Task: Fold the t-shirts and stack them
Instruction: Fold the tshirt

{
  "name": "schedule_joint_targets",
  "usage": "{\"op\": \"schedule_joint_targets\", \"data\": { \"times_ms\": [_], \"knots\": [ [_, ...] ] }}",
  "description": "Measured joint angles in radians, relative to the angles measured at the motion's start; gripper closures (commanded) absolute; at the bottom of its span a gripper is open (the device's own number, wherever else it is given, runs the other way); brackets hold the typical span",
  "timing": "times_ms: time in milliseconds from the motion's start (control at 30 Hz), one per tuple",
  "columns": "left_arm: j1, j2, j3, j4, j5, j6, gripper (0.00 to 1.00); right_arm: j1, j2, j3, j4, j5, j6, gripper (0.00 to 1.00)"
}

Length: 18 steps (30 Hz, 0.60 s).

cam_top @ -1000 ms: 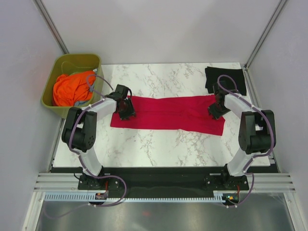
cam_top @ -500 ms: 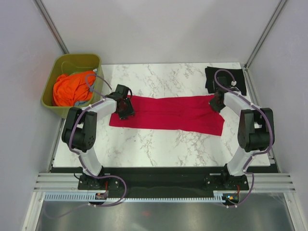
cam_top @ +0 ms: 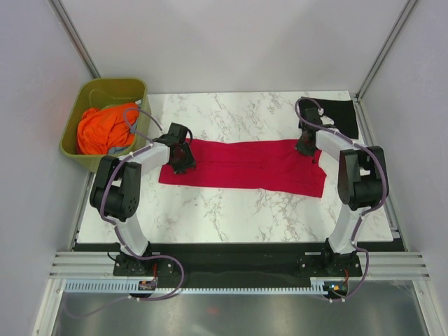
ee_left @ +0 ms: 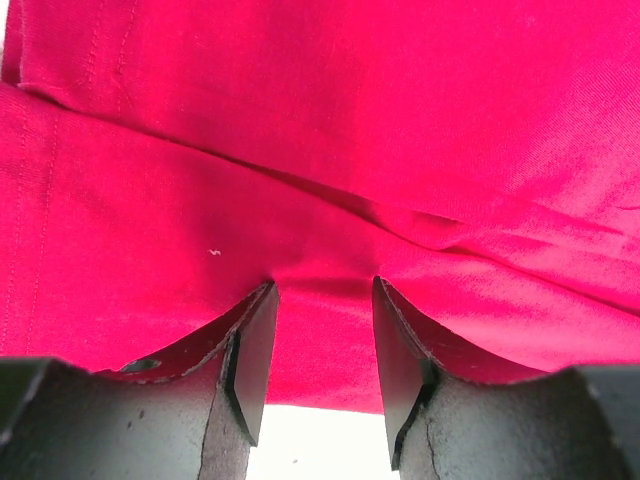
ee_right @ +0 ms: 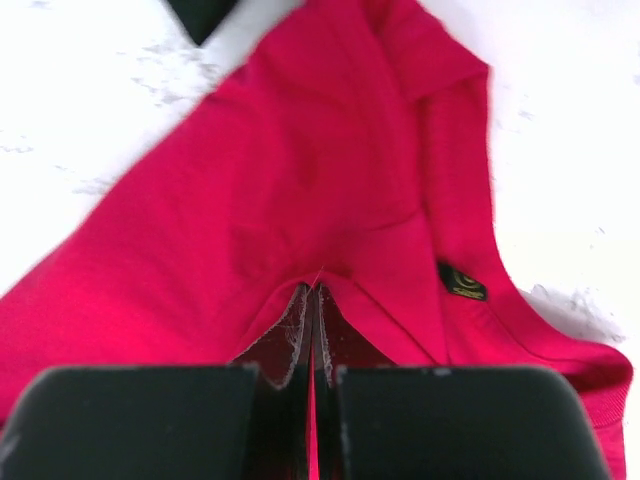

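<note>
Lengthwise across the middle of the table lies the red tee, folded into a long band with a crease along it. The black tee sits folded in the far right corner, apart from the red one. The right arm reaches over its left side and hides part of it. Just off the far left corner stands an olive tub holding a heap of orange cloth. The left forearm passes just beside it.

The left claw is on the red tee's left end. Its jaws are released and stand apart, with the tips resting on the cloth, which puckers slightly between them. The right claw is at the far corner of the tee's right end. It is clenched on a pinch of red cloth that rises between its fingers.

A small black tag with a yellowish mark is sewn on the tee near the right claw. The mark is too small to read.
</note>
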Motion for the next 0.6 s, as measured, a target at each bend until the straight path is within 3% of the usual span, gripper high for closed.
{"op": "schedule_joint_targets", "data": {
  "times_ms": [200, 433, 600],
  "knots": [
    [-0.005, 0.0, -0.002, 0.0, -0.011, -0.006, 0.48, 0.018, 0.018, 0.049, 0.014, 0.007, -0.066, 0.98],
    [-0.007, -0.01, -0.003, -0.005, -0.016, -0.006, 0.45, 0.018, 0.014, 0.096, -0.045, 0.057, -0.077, 0.63],
    [-0.011, -0.039, 0.009, -0.055, -0.006, 0.01, 0.45, 0.015, -0.052, 0.098, -0.188, 0.078, -0.023, 0.61]
  ]
}}
